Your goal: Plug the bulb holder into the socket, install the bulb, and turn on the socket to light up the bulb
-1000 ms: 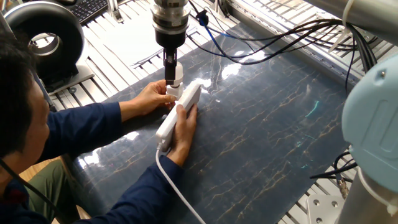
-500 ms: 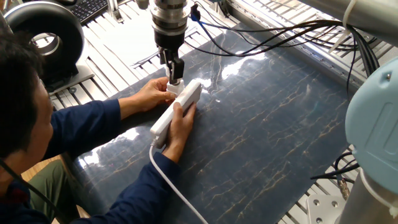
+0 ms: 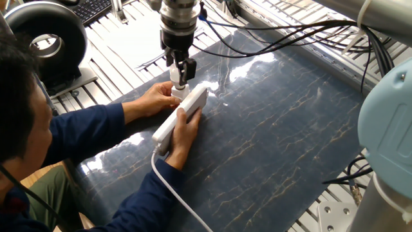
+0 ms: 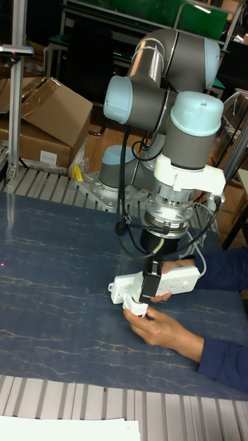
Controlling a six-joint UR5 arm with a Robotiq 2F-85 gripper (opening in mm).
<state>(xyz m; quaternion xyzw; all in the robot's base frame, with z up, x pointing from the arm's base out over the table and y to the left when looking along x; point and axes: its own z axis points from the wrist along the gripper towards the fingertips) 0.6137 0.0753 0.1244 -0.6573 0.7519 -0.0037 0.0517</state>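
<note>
Bulb-screwing step in hand, judged from the layout: end effector's fingers around a small white piece, apparently the bulb, with the holder below it, right at the far end of the socket (image 3: 182,116). Holder sits touching or just beside the strip's end in both views; prongs hidden, so no telling whether seated or merely resting.

To do it well:
- Keep the bulb square to the holder, threads lined up with the opening before any turn.
- Turn straight about the bulb axis, no sideways drag, since the slim strip would slide or tip.
- Lean on the bracing already there: one person's hand (image 3: 187,125) lying along the socket body, the other hand (image 3: 156,100) cupped beside the holder on the near side.
- Mind the fingers (image 4: 153,322) close under the end effector; slow, short travel advisable.
- Let go only once the bulb sits firm, screwed into the holder.

Count, as visible:
- 1 UR5 arm (image 4: 172,110), 1 end effector.
- 1 socket with 1 white cable (image 3: 177,196) trailing off toward the near edge of the dark marbled tabletop (image 3: 283,135).
- 1 bulb holder.
- 1 white bulb, between the end effector's fingers.
- 2 human hands, 1 person.
</note>
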